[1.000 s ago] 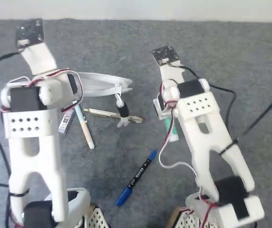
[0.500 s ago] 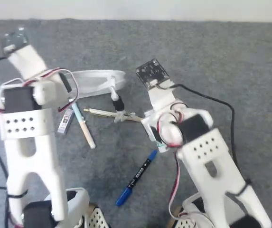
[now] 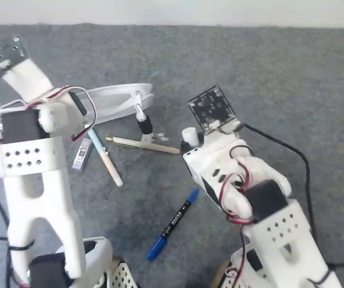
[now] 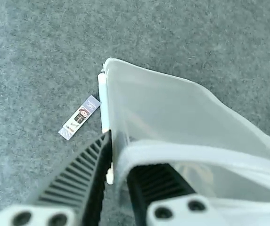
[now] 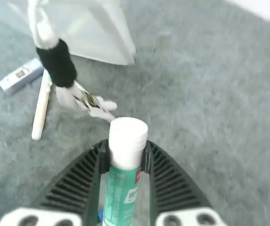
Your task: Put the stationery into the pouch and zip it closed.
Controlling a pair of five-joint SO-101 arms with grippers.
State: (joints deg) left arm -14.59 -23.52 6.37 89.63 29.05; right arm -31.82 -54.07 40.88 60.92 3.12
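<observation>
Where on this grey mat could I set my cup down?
The grey mat is bare right of the arm holding the glue stick, and behind the pouch. Crowded between the arms, from pouch to blue marker.

High cam: fixed, far off, looks down over the whole table [image 3: 292, 84]. Wrist cams: close, angled down; all 3 share the pouch [image 4: 172, 113] (L cam nearest).

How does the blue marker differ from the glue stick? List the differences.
Pose: the marker lies flat on the carpet, untouched; the glue stick is clamped in the right gripper.
Colour: the marker is black with blue ends; the glue stick is green with a white cap.
Shape: the marker looks slimmer, the glue stick thicker.
Both are outside the pouch.
</observation>
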